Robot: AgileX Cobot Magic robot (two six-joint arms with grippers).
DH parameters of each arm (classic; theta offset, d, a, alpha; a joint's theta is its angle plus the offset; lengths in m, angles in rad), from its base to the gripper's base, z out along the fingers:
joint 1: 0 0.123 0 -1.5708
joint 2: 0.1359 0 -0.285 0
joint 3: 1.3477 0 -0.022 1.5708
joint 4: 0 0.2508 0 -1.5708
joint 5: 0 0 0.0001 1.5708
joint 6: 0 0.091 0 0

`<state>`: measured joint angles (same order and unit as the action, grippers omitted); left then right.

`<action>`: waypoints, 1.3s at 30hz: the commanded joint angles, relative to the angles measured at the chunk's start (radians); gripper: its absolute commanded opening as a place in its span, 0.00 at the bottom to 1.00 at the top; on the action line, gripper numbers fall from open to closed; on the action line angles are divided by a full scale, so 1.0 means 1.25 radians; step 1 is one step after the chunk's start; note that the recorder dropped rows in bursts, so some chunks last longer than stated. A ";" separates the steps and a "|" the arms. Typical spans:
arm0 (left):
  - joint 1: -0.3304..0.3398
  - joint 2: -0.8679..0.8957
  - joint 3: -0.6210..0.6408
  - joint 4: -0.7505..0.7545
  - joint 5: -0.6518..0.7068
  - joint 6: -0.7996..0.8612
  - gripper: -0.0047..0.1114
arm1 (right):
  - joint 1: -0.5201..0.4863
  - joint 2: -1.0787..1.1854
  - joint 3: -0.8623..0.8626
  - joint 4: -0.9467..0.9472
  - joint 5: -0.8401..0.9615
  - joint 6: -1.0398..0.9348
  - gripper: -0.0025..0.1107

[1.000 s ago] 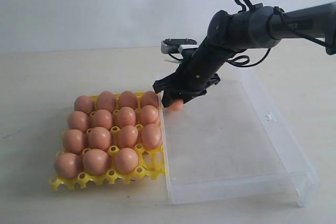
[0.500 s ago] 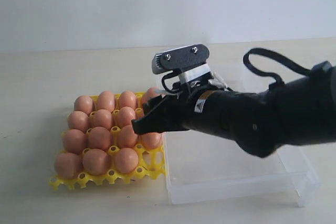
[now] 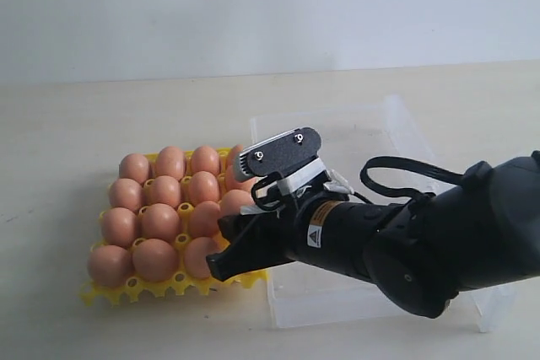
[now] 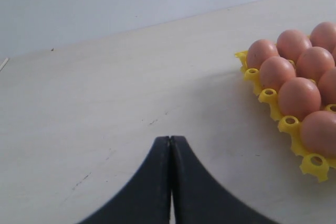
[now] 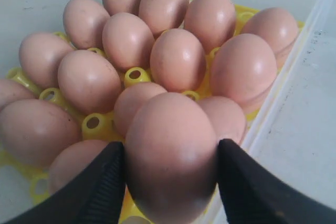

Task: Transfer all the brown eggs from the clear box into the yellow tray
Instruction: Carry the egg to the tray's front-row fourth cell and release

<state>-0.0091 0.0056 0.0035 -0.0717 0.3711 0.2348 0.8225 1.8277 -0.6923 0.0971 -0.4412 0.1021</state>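
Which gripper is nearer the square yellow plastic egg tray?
Right. The right gripper, gripping an orange-brown oval egg, is over the yellow tray; the left gripper is beside it, apart.

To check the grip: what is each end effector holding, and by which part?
Right end effector: one brown egg, gripped at its two opposite sides. Left end effector: shut, nothing held.

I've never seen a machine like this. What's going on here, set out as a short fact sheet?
Job: moving brown eggs from box to tray
Right fingers: closed on one brown egg, held above the tray's near corner next to the box
Left fingers: pressed together, empty, over bare table beside the tray
Yellow tray: nearly full of seated eggs
Clear box: no eggs visible where the arm leaves it uncovered
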 commanded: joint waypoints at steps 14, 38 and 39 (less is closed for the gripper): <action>-0.001 -0.004 -0.003 -0.001 -0.006 0.000 0.04 | 0.002 0.010 0.006 -0.044 -0.018 0.003 0.17; -0.001 -0.004 -0.003 -0.001 -0.006 0.000 0.04 | 0.002 -0.020 0.006 -0.044 0.032 -0.004 0.48; -0.001 -0.004 -0.003 -0.001 -0.006 0.000 0.04 | 0.002 -0.020 0.006 -0.044 0.034 -0.004 0.48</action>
<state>-0.0091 0.0056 0.0035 -0.0717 0.3711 0.2348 0.8241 1.8137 -0.6896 0.0536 -0.4075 0.1041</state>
